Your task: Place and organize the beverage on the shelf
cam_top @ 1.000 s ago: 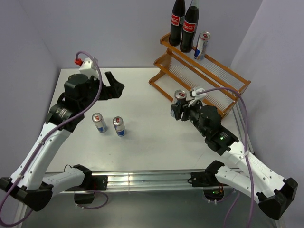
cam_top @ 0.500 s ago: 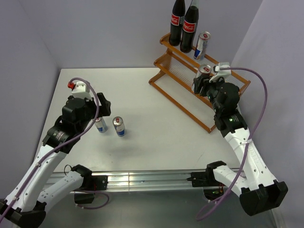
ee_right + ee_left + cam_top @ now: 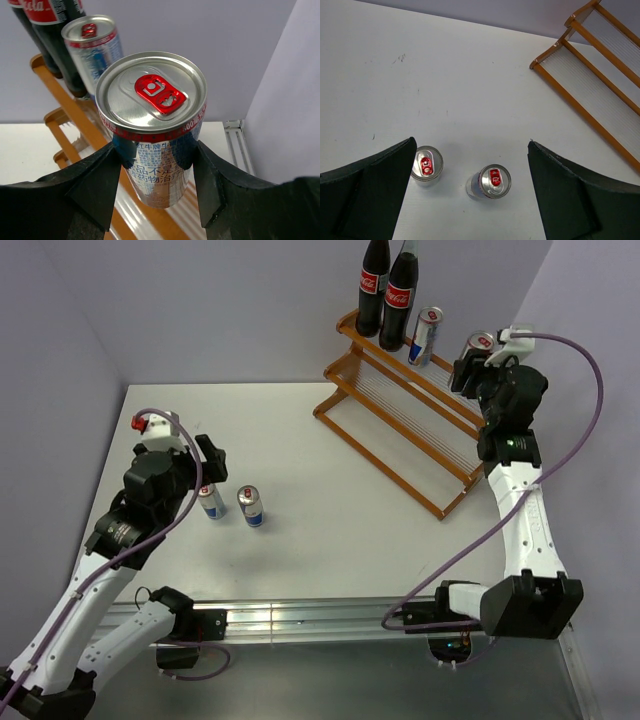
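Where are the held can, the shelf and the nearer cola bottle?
held can (image 3: 152, 95): right wrist view, red pull tab.
shelf (image 3: 395, 448): top external view, lower tier rods.
nearer cola bottle (image 3: 399, 295): top external view, red label.

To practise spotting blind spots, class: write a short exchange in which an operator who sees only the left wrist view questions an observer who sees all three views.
Operator: I see two cans on the table and a corner of the shelf. Is the right gripper holding anything?
Observer: Yes, it is shut on a third can, upright, by the shelf's upper tier.
Operator: Anything shelved already?
Observer: Two cola bottles and a fourth can stand at the upper tier's far left end.
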